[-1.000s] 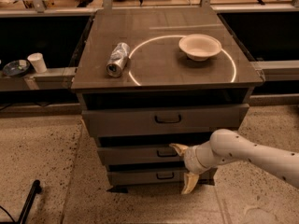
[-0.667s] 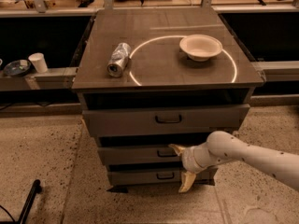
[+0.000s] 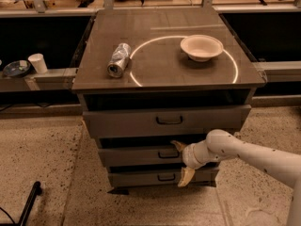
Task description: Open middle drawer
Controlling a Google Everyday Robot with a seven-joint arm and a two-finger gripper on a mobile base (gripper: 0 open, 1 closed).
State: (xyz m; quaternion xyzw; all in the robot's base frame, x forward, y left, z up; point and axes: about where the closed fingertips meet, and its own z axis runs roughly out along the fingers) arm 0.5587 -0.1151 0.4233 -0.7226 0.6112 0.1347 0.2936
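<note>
gripper (image 3: 182, 161) at the middle drawer (image 3: 136, 157) front, jaws spread wide beside its handle (image 3: 168, 153), holding nothing.

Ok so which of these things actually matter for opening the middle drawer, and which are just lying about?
For the job:
middle drawer
its loop handle
gripper, open, just right of that handle

Lying about:
crushed can and bowl on the cabinet top
paper cup on the left ledge
top drawer
bottom drawer

Cream end effector (image 3: 181, 161) (at grey middle drawer (image 3: 136, 156))
</note>
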